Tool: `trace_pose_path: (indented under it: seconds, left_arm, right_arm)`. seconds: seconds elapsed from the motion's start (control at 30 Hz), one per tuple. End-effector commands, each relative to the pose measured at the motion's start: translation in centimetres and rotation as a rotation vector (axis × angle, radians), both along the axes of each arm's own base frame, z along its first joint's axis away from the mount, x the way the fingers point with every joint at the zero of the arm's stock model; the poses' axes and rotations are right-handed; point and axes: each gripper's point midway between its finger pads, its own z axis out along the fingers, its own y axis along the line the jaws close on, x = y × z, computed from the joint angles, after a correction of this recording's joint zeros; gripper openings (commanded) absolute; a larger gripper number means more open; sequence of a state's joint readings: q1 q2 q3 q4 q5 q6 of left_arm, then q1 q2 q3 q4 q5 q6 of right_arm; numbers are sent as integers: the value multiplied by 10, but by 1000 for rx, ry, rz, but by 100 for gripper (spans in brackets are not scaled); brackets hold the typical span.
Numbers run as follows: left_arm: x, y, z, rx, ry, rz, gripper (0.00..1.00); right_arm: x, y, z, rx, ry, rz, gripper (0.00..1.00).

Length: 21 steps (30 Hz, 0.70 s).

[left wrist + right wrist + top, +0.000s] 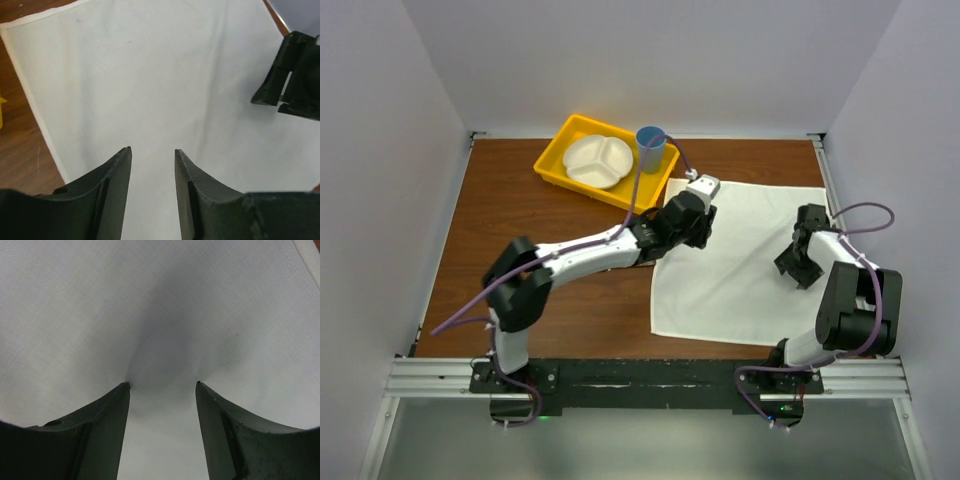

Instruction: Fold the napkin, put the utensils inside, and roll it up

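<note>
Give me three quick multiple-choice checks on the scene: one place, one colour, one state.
1. Where is the cup?
A) near left corner
B) at the tray's right end, by the plate
C) near right corner

2. What colour is the tray?
A) red
B) yellow
C) green

3. How is the napkin?
A) rolled up
B) bunched in a heap
C) spread flat on the table

Answers:
1 B: the top view shows it next to the plate at that end.
2 B: its rim is bright yellow.
3 C: it lies open in every view.
</note>
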State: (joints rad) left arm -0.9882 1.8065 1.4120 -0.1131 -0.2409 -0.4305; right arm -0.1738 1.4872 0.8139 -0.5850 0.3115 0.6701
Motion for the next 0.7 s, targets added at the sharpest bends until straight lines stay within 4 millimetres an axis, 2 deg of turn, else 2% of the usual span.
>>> trace_pose_path:
  seconds: [0.0, 0.03, 0.07, 0.1, 0.17, 0.2, 0.27, 0.3, 0.4, 0.47, 0.5, 0.63, 0.67]
  left_arm:
    - [53, -32, -18, 23, -58, -43, 43]
    - [65, -33, -26, 28, -55, -32, 43]
    - [75, -39, -22, 12, -65, -33, 43]
    - [81, -41, -52, 48, -27, -28, 43]
    - [99, -39, -63, 50, -12, -4, 43]
    - [102, -37, -83, 73, 10, 1, 43]
    - [107, -35, -96, 84, 24, -2, 42]
    - [107, -33, -105, 103, 32, -6, 42]
    - [105, -35, -109, 103, 29, -20, 43]
    - [109, -34, -109, 107, 27, -10, 43]
    - [109, -33, -116, 121, 39, -11, 43]
    - [110, -32, -125, 129, 44, -6, 43]
    - [112, -29, -133, 139, 58, -2, 43]
  right_arm:
    - [7, -9, -5, 21, -33, -17, 60]
    - [2, -12, -8, 7, -15, -32, 60]
    - [-3, -14, -10, 4, -5, -47, 60]
    - [-12, -15, -14, 4, 14, -61, 61]
    - [-21, -19, -17, 23, 12, -107, 61]
    - [-25, -17, -19, 43, 18, -116, 62]
    - [-27, -21, -11, 29, 20, -127, 62]
    - [-19, -24, -3, 16, -4, -109, 63]
    - [-8, -41, 29, -78, -69, -76, 65]
    - [-1, -47, 41, -116, -102, -69, 67]
    - [6, -49, 46, -118, -115, -73, 67]
    - [29, -49, 38, -82, -131, -75, 69]
    - [34, -51, 37, -86, -139, -79, 71]
